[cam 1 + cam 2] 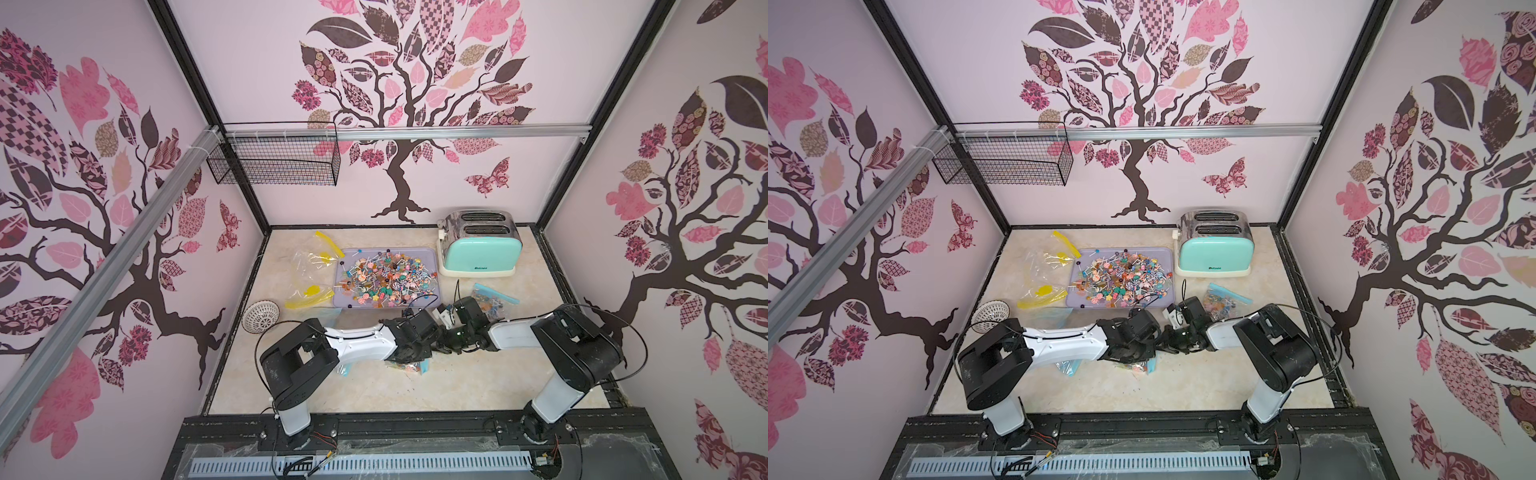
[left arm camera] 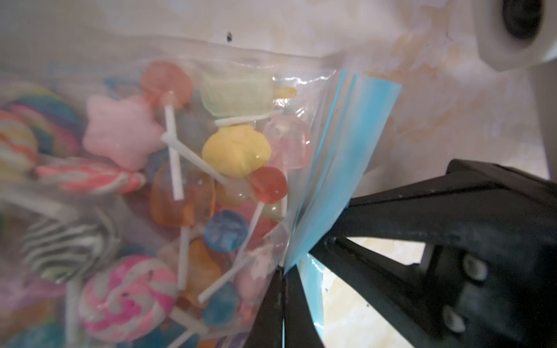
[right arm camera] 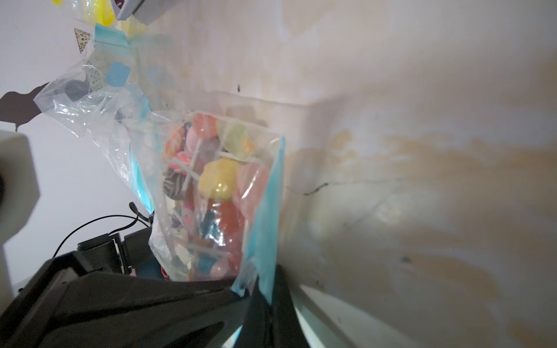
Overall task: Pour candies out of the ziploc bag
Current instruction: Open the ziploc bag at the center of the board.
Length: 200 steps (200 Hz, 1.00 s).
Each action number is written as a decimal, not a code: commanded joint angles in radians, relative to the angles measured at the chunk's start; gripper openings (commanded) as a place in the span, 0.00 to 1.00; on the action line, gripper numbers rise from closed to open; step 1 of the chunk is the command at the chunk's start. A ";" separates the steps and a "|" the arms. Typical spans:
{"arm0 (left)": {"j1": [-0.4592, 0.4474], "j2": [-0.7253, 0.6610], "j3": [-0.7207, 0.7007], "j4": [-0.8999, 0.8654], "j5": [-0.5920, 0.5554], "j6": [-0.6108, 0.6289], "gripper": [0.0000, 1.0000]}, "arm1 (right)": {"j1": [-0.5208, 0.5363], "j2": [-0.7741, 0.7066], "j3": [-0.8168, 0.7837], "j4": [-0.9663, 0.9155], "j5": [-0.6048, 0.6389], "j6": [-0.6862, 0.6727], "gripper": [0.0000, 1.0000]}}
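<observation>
Blue strip point(image 2: 346, 144) along the mouth of a clear bag point(image 2: 310, 120) is sitting pinched in my left pincer point(image 2: 283, 277), whose jaws are pressing fully together on it. My right pincer point(image 3: 265, 289) is clamping that same strip, jaws likewise fully together, so both are gripping the bag's mouth just beside each other.

Candies point(image 2: 235, 150) are lying packed inside the bag, right up against the strip: a pink star, a yellow lump, orange and blue rounds, and swirled lollipops on white sticks.

In both top views my wrists are meeting low over the front middle of the tabletop point(image 1: 332, 386). The bag is showing there only as a scrap of colour and blue under my left wrist. Whether it is resting on the tabletop or hanging clear, I cannot tell.

Behind my arms a heap point(image 1: 386, 278) of loose candies is covering a lavender tray point(image 1: 428, 254). A mint toaster point(image 1: 480, 253) is standing just right of the tray. A full bag point(image 1: 492, 300) is lying in front of the toaster, and empty yellow-zip bags point(image 1: 305, 264) are lying left of the tray
</observation>
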 commanded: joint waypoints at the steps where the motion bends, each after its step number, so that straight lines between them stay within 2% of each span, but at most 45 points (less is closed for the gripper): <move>1: 0.012 -0.002 -0.025 -0.004 -0.106 -0.052 0.00 | 0.025 0.007 -0.007 -0.230 0.202 -0.016 0.00; 76: 0.012 -0.049 -0.085 0.017 -0.169 -0.094 0.00 | 0.034 -0.049 0.032 -0.417 0.365 -0.036 0.00; 144: 0.013 -0.104 -0.131 0.023 -0.208 -0.096 0.00 | 0.036 -0.065 0.045 -0.490 0.447 -0.052 0.00; 175: 0.008 -0.136 -0.115 0.093 -0.154 -0.019 0.00 | 0.035 -0.066 0.051 -0.459 0.403 -0.060 0.00; 200: -0.015 -0.160 -0.037 0.101 -0.119 0.073 0.00 | 0.035 -0.063 0.082 -0.460 0.390 -0.070 0.00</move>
